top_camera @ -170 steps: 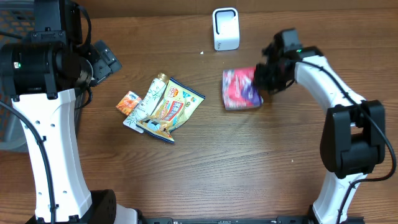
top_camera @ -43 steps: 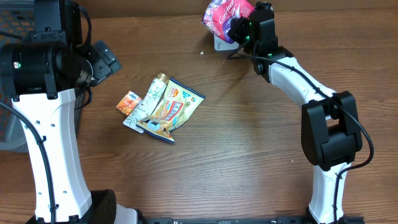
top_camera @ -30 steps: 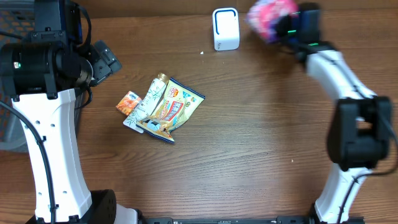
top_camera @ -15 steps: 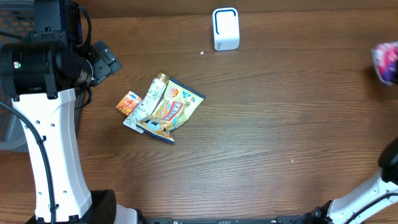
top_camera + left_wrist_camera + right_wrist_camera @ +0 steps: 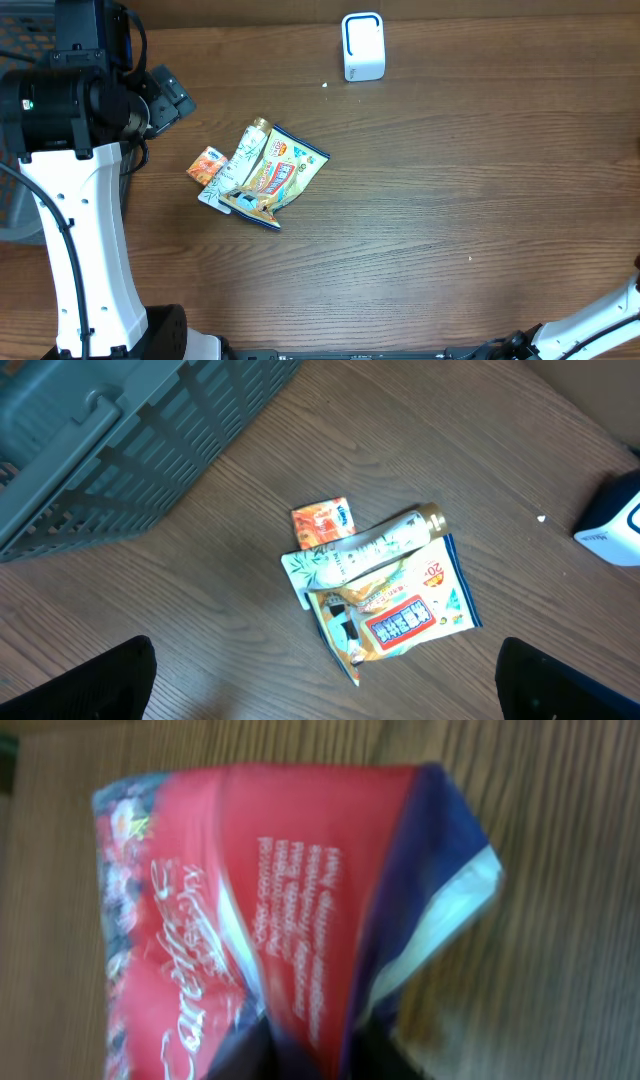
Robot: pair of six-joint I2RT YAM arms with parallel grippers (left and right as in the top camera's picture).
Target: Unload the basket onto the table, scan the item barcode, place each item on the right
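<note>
While the left gripper (image 5: pixel 322 652) hangs spread wide over snack packets (image 5: pixel 385 600) lying left, a blurred red pouch (image 5: pixel 230 900) fronts the right gripper (image 5: pixel 325 1058); whether it grips cannot be told.

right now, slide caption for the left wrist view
Left wrist: orange sachet, pale green tube and yellow snack pouch piled on the wooden table near a grey slatted basket.
</note>
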